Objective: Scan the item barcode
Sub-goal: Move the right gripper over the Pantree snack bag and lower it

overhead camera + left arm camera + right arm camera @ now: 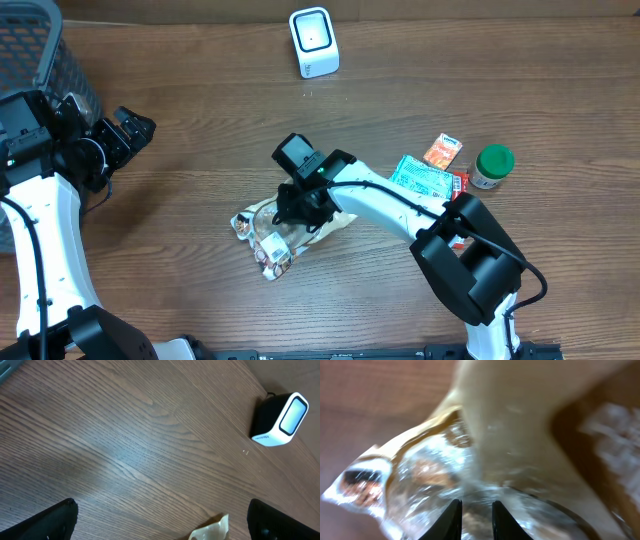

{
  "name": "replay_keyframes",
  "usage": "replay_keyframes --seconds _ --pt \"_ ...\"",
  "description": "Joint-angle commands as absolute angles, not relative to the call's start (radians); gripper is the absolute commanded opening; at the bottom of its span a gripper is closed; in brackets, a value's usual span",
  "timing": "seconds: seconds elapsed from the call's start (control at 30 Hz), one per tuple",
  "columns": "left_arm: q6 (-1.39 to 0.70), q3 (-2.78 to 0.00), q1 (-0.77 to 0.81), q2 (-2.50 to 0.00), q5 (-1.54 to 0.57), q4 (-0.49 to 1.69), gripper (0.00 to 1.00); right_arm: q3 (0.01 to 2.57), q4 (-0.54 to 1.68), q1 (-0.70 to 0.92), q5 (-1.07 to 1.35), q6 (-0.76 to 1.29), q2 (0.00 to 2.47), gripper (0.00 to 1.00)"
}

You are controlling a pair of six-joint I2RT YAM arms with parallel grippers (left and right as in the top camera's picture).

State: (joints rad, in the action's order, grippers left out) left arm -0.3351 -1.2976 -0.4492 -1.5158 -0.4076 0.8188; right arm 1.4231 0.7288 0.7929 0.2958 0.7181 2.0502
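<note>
overhead: the snack bag (pixel 268 238), clear film with printed ends, lies mid-table. my right claw (pixel 300 205) is down on its upper part, i judge to lift it. the barcode scanner (pixel 313 42) stands near the far edge, well apart from the bag, with only bare wood between them, so that lane looks open. a teal packet (pixel 420 178), an orange packet (pixel 442 151) and a green-lidded jar (pixel 492 167) crowd beside my right forearm, so a swing that way could clip them. my left claw (pixel 130 130) sits off by the wire basket (pixel 40 60), likely parked clear of the lane.

left wrist: my left fingers (pixel 50 520) show in both lower corners, spread wide with nothing between. the scanner is upper right, and a corner of the bag pokes in at the bottom edge.

right wrist: my right fingertips (pixel 454 519) stand a narrow gap apart against the crinkled film. i cannot tell whether any film is caught between them. the view is blurred and no barcode shows.
</note>
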Motion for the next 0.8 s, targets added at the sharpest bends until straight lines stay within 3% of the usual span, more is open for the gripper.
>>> replay_keyframes --seconds 0.0,0.13,0.27,0.43,0.77 --pt "-0.34 -1.304 -0.45 -1.5 -0.408 0.818 1.0 1.459 0.737 0.806 0.404 0.692 2.0 0.25" --pt "-0.34 -1.304 -0.45 -1.5 -0.408 0.818 0.99 1.504 0.78 0.787 0.345 0.592 1.966 0.34" --pt "-0.34 -1.304 -0.45 -1.5 -0.408 0.818 1.0 1.507 0.868 0.756 0.201 0.505 1.95 0.65" --pt "-0.34 -1.304 -0.45 -1.5 -0.408 0.818 1.0 1.473 0.933 0.743 0.067 0.435 1.956 0.67" --pt "-0.34 -1.304 -0.45 -1.5 -0.408 0.818 1.0 1.35 0.791 0.781 0.046 0.335 1.964 0.69"
